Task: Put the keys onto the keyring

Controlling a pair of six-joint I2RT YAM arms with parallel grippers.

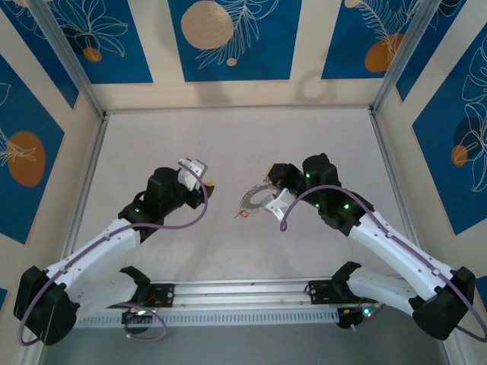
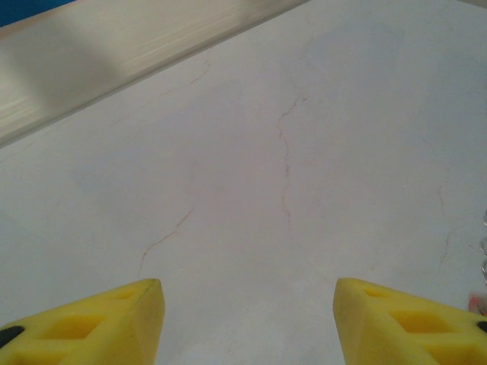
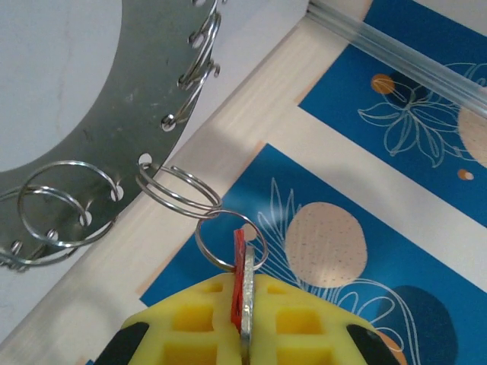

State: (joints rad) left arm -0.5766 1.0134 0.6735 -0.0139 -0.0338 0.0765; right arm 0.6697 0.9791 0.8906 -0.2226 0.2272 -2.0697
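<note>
Worktop (image 1: 228,137) is pale and bare under both arms. The left fingers (image 2: 99,323) hang over it, standing well apart with nothing between them, to the left of the keyring and not touching it. The right fingers (image 3: 190,327) are pressed fully together on a key.

The keyring (image 3: 114,99) is a flat grey plate with holes along its rim. It sits near the middle of the worktop, just in front of the right fingers; I cannot tell if its far edge rests on the surface. Wire split rings (image 3: 179,190) pass through the holes. One of them carries a smaller ring (image 3: 228,242), and the key (image 3: 238,281), red on one face and silver on the other, seems to sit on this smaller ring. A small red piece (image 1: 243,214), probably another key, shows at the near tip of the keyring, too small to say if it is threaded.

I judge that this key is on and the pinch is now the only support. For doing it well, the right fingers should hold firm and not twist, because the thin blade can slip sideways. The left fingers should come slowly to the plate edge, not to the springy wire, and take the weight before anything is let go.
</note>
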